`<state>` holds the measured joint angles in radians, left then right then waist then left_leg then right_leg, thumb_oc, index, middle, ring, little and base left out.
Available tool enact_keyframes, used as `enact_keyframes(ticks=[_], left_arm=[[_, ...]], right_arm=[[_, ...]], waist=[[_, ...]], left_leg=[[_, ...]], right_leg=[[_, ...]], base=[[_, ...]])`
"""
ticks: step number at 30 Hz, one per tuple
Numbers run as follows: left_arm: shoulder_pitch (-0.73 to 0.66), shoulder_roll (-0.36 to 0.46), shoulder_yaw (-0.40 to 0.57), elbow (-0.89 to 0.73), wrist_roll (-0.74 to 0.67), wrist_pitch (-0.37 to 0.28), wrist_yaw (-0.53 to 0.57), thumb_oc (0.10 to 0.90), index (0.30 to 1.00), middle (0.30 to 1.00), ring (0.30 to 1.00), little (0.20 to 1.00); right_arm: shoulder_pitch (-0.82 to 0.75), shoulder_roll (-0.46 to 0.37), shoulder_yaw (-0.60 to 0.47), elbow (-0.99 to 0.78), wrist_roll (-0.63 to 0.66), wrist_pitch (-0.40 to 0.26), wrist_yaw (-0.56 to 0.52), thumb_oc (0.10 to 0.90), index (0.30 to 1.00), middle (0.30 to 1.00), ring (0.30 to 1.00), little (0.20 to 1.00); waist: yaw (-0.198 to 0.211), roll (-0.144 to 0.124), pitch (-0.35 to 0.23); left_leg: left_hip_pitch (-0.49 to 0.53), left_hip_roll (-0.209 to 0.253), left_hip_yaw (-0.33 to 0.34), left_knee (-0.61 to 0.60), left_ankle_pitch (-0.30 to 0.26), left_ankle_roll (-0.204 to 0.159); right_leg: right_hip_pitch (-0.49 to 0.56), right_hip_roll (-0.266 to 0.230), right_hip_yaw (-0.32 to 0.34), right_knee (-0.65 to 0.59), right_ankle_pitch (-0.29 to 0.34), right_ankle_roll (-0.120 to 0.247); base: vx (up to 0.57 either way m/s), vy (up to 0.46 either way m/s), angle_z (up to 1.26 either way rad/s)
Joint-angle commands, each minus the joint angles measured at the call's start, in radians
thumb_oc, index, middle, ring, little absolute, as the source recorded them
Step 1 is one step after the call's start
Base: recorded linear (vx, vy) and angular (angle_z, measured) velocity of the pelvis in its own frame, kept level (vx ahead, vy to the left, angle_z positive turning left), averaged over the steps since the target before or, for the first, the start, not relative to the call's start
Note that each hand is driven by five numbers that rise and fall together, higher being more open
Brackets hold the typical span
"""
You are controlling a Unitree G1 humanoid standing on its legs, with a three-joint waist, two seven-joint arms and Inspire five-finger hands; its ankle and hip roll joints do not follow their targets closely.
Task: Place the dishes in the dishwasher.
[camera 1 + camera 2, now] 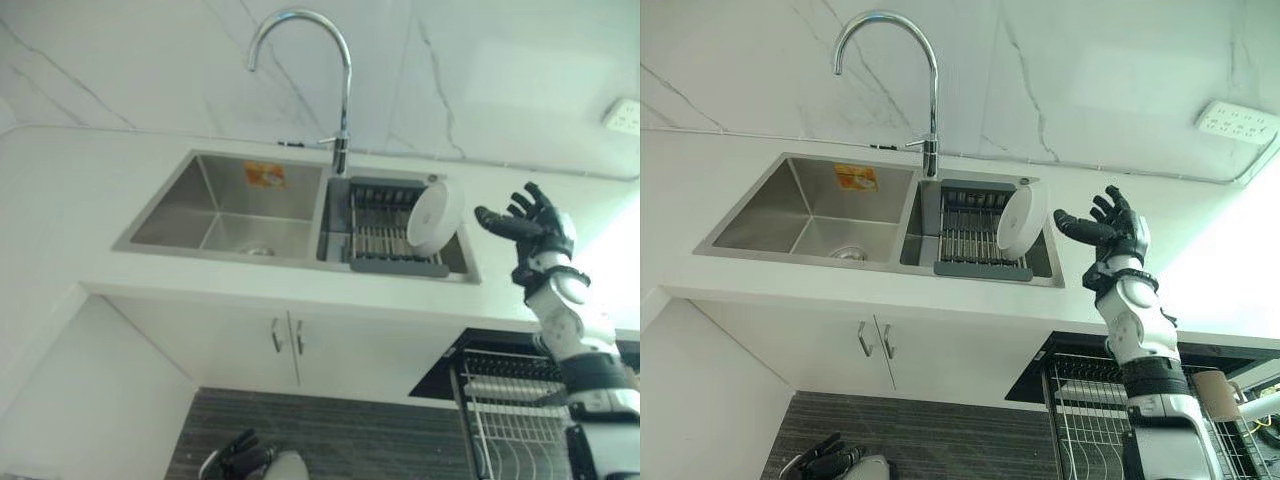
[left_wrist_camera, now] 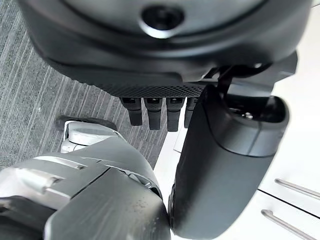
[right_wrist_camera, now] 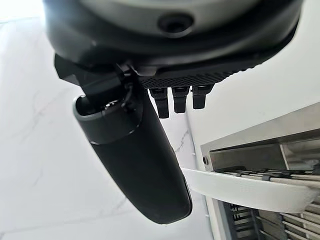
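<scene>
Now the right hand [image 1: 1118,232] is being held just beside the white plate [image 1: 1021,222], which is leaning upright in the sink rack [image 1: 968,232], fingers spread wide and empty. Arguably, the rim should be pinched firmly before lifting toward the dishwasher rack [image 1: 1080,420].

The dishwasher rack [image 1: 1090,420] is cut off at the bottom edge, and the plate [image 1: 433,217] hides part of the drying rack [image 1: 380,230].
</scene>
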<state>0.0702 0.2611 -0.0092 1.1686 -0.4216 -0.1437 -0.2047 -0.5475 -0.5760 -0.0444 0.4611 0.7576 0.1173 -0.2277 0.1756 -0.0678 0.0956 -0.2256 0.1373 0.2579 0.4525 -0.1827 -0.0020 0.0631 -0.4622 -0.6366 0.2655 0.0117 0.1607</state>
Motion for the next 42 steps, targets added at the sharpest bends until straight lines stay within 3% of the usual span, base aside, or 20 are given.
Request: enact_keyframes(ticks=[1, 20, 42], left_arm=[[0.043, 0.059, -0.092, 0.038, 0.020, 0.009, 0.003, 0.800, 0.900, 0.900, 0.900, 0.900], [0.030, 0.060, -0.113, 0.055, -0.010, 0.019, 0.001, 0.800, 0.900, 0.900, 0.900, 0.900], [0.032, 0.067, -0.112, 0.039, -0.018, 0.023, 0.007, 0.800, 0.900, 0.900, 0.900, 0.900]], right_arm=[[-0.155, -0.128, -0.006, 0.009, 0.051, -0.099, 0.015, 0.800, 0.900, 0.900, 0.900, 0.900], [-0.298, -0.147, 0.034, 0.214, 0.193, -0.073, 0.071, 0.800, 0.900, 0.900, 0.900, 0.900], [-0.315, -0.125, 0.060, 0.244, 0.218, -0.028, 0.073, 0.800, 0.900, 0.900, 0.900, 0.900]], waist=[[0.033, 0.021, -0.017], [0.059, 0.019, -0.022], [0.057, 0.025, -0.009]], left_leg=[[0.207, 0.022, 0.068, -0.153, -0.083, -0.041], [0.214, 0.009, 0.059, -0.153, -0.087, -0.036], [0.220, 0.012, 0.068, -0.153, -0.085, -0.038]], right_leg=[[-0.034, 0.072, 0.032, 0.034, -0.067, 0.028], [-0.025, 0.076, 0.015, 0.034, -0.049, 0.029], [-0.034, 0.075, 0.007, 0.034, -0.042, 0.031]], base=[[0.00, 0.000, 0.00], [0.02, 0.002, 0.08], [0.00, 0.000, 0.02]])
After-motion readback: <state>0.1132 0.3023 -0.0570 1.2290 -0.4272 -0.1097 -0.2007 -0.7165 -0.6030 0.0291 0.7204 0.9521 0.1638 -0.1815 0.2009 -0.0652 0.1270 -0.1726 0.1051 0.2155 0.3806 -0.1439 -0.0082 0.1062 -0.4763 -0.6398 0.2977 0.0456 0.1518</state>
